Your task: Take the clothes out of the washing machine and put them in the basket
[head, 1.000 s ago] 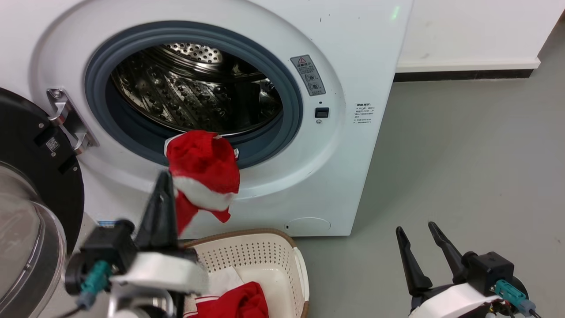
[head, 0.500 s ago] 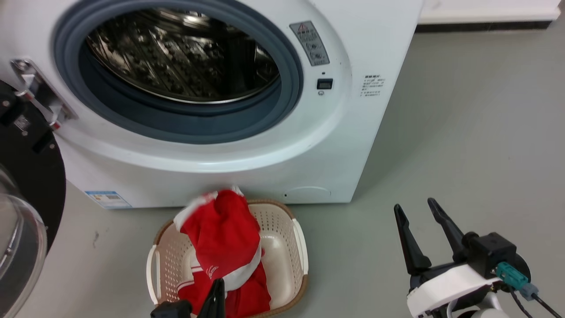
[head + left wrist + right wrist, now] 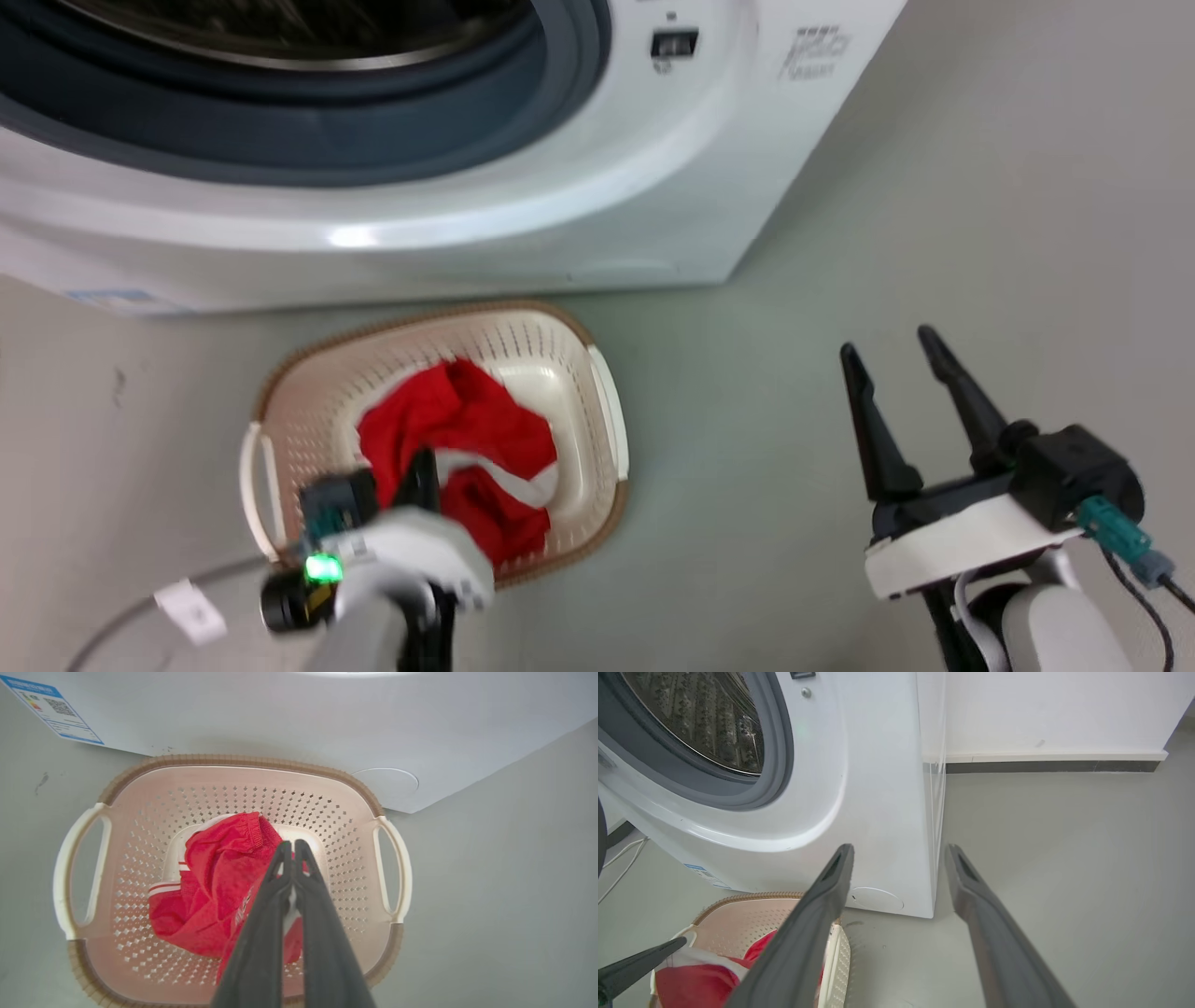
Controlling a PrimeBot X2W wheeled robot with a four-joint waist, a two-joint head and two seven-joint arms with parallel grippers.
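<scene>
The washing machine fills the top of the head view, its grey-rimmed porthole cut off by the frame's edge. On the floor in front of it stands the cream basket with red and white clothes inside. My left gripper reaches down into the basket. In the left wrist view its fingers are shut, with a sliver of white fabric pinched between them and the red clothes bunched to their left. My right gripper stands open over bare floor, right of the basket.
Grey floor stretches to the right of the washing machine. A white wall with a dark skirting strip closes the far side. A blue-edged label sits low on the machine's front. A white cable lies on the floor at the left.
The head camera has tilted down. The red garment that hung at the porthole has been carried down by my left gripper into the basket. My right gripper has stayed open.
</scene>
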